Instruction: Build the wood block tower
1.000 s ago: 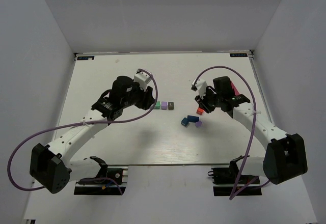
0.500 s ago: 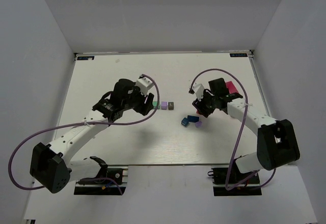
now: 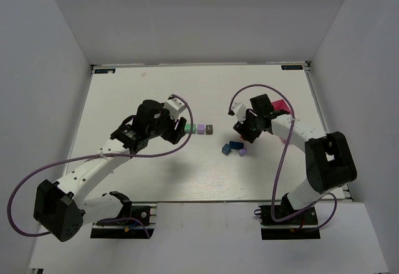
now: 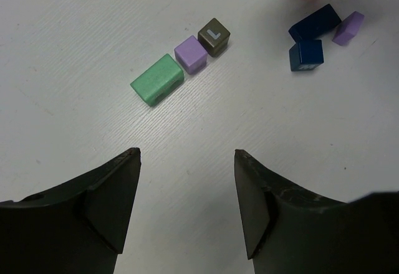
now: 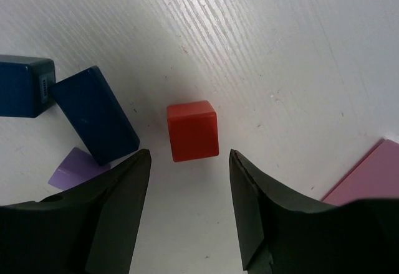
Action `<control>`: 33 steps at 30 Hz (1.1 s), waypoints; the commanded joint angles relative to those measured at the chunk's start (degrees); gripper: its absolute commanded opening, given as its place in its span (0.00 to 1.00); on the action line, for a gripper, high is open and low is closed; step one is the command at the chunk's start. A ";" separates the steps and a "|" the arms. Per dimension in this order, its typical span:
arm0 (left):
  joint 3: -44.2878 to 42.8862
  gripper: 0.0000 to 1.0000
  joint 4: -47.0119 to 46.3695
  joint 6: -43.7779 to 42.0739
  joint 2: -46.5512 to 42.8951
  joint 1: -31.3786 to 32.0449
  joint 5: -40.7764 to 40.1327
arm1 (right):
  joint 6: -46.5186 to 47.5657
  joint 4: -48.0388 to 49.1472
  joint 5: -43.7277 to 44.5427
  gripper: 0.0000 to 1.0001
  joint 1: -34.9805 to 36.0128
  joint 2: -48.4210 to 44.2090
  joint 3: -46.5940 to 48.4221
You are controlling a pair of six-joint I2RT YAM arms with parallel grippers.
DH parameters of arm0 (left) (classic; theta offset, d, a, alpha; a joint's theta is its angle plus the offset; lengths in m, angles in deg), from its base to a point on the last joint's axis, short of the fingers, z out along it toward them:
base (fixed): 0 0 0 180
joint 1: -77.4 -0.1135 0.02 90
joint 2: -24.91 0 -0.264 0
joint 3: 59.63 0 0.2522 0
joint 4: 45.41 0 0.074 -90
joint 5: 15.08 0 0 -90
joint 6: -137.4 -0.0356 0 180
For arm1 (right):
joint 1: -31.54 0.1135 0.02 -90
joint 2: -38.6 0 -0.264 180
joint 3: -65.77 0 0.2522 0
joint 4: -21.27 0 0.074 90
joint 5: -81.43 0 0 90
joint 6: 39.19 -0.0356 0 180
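Observation:
No blocks are stacked; all lie flat on the white table. A green bar (image 4: 158, 79), a purple cube (image 4: 190, 54) and a dark cube (image 4: 214, 37) marked L touch in a row (image 3: 201, 129). My left gripper (image 4: 187, 155) is open and empty, just short of the green bar (image 3: 189, 127). My right gripper (image 5: 190, 155) is open, with the red cube (image 5: 192, 131) just ahead of its fingertips. Beside it lie a dark blue bar (image 5: 95, 115), a blue cube (image 5: 24, 86) and a purple piece (image 5: 76, 168). In the top view the red cube is hidden under my right gripper (image 3: 246, 131).
The pink tray (image 3: 278, 107) lies right behind my right gripper, and its corner shows in the right wrist view (image 5: 371, 177). The blue cluster (image 3: 234, 146) sits about a hand's width right of the row. Walls close in the table on three sides.
My right gripper has moved left and down over the red cube, its arm folding in. My left gripper has shifted slightly left and down. No block has moved.

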 commanded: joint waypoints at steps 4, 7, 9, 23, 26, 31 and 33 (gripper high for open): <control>0.71 0.72 0.04 -0.55 -3.31 0.23 0.63 | 2.03 0.69 0.27 0.60 0.41 2.57 3.83; 0.71 0.72 0.04 -0.55 -3.31 0.23 0.63 | 2.38 0.17 0.45 0.60 0.50 4.32 4.80; 0.71 0.72 0.04 -0.55 -3.31 0.23 1.15 | 2.99 -0.18 0.45 0.56 0.67 4.68 5.24; 0.71 0.72 -0.49 -0.55 -3.83 -0.30 1.68 | 5.19 -3.44 -2.89 0.27 0.67 5.04 6.29; 0.71 0.72 -1.01 -0.02 -3.84 -0.30 2.30 | 5.81 -4.49 -5.87 0.22 0.85 3.19 7.34; 1.23 0.71 -1.02 0.51 -4.37 -0.30 2.83 | 7.04 -7.65 -10.96 0.18 2.95 0.90 12.17; 1.23 0.71 -1.63 1.03 -5.59 -0.30 2.83 | 7.73 -8.79 -12.64 0.18 3.57 1.51 13.58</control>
